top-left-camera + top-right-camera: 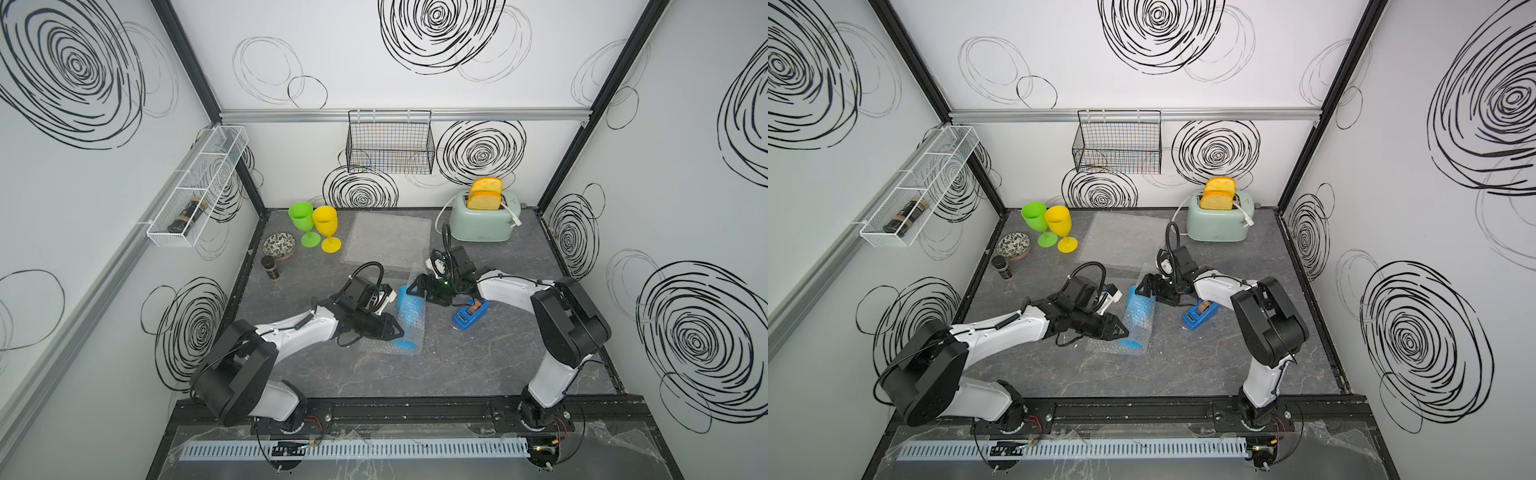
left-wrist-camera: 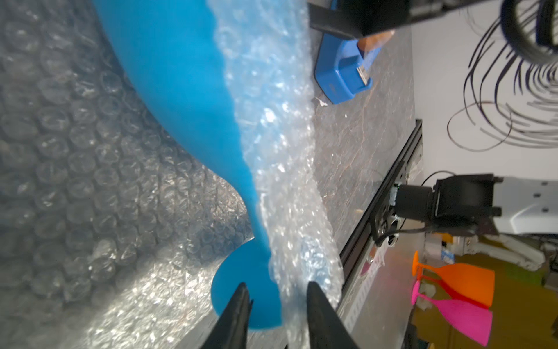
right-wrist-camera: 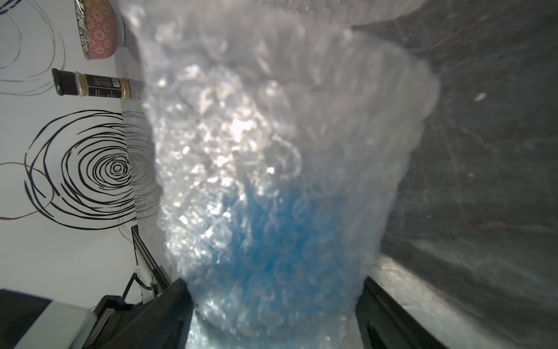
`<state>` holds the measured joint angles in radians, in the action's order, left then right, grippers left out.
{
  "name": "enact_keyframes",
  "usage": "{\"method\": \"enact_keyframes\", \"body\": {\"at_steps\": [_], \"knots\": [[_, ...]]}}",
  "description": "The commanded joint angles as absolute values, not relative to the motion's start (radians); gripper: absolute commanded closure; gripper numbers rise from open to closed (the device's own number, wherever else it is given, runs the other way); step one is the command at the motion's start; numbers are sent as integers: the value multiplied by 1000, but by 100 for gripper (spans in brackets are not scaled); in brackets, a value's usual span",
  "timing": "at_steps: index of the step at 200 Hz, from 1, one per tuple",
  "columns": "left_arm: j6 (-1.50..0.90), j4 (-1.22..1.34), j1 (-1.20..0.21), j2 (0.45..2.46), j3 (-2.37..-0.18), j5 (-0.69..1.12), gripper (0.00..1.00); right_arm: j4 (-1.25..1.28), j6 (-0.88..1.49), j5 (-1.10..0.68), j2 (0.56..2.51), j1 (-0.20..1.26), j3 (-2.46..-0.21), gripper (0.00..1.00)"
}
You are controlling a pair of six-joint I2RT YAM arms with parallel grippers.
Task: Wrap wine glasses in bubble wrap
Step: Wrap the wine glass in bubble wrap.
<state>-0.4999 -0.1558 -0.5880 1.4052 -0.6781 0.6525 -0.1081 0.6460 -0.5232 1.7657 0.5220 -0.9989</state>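
The blue wine glass (image 1: 402,343) lies on its side mid-table on a sheet of bubble wrap (image 1: 374,347), with the sheet's right side folded over its bowl (image 3: 271,241). My right gripper (image 1: 415,293) is open wide around that wrapped bowl, and the wrap fills the gap between its fingers (image 3: 273,279). At the foot (image 2: 241,302), my left gripper (image 2: 276,284) stands open, one fingertip before the foot and the other before the wrap's edge. The green glass (image 1: 301,216) and the yellow glass (image 1: 325,220) stand upright at the back left. A second flat sheet (image 1: 388,239) lies behind.
A blue tape dispenser (image 1: 469,312) sits under the right forearm. A toaster (image 1: 482,222) stands at the back right. A patterned bowl (image 1: 279,245) and a spice jar (image 1: 270,267) are near the left wall. A wire basket (image 1: 390,141) hangs on the back wall.
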Motion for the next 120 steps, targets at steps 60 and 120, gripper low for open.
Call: {"method": "enact_keyframes", "body": {"at_steps": [60,120], "knots": [[-547,-57,-457,1327,-670,706,55,-192,581,-471,1791,536,-1013,14],[-558,-39,-490,1452,-755,722,70,-193,571,-466,1773,554,-1013,14]]}}
